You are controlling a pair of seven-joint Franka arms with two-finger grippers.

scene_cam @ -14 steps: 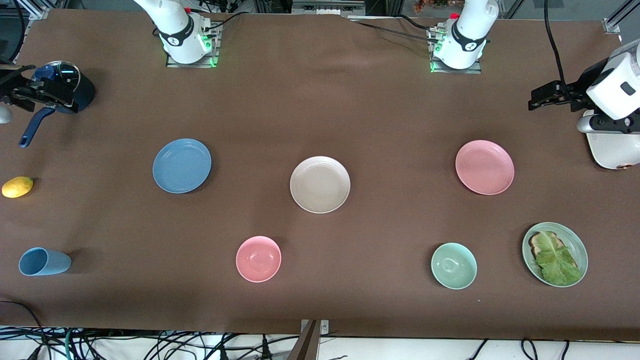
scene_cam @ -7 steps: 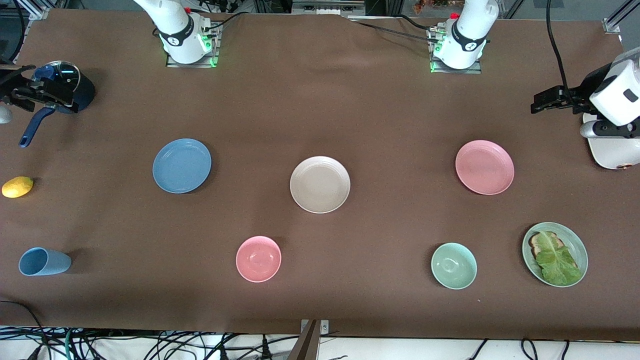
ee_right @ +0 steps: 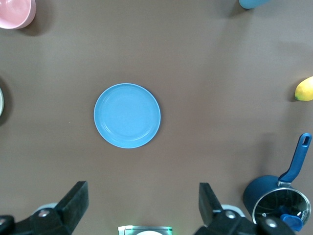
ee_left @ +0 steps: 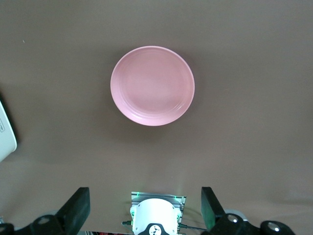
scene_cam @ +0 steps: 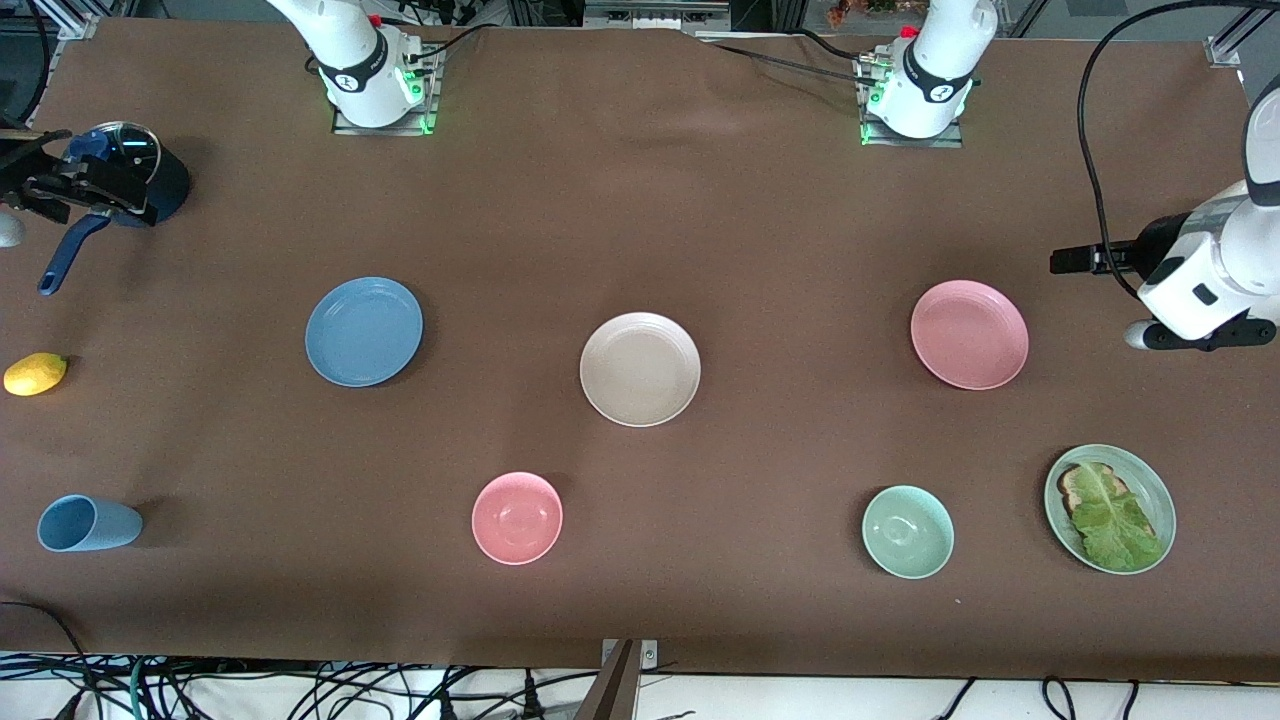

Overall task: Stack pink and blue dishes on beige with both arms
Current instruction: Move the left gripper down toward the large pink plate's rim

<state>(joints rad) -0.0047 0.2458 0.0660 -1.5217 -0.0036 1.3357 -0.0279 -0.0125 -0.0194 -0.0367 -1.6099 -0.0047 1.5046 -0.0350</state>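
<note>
Three wide plates lie in a row across the table's middle: the blue dish toward the right arm's end, the beige plate in the centre, the pink dish toward the left arm's end. My left gripper hangs open over bare cloth beside the pink dish, nothing between its fingers. My right gripper is open over the saucepan at the right arm's end. Its wrist view looks down on the blue dish past the open right gripper.
A dark blue saucepan with a glass lid, a lemon and a light blue cup sit at the right arm's end. Nearer the front camera are a pink bowl, a green bowl and a green plate with toast and lettuce.
The left arm's hand has swung toward the front camera and now hangs level with the pink dish. The right arm and all dishes have not moved.
</note>
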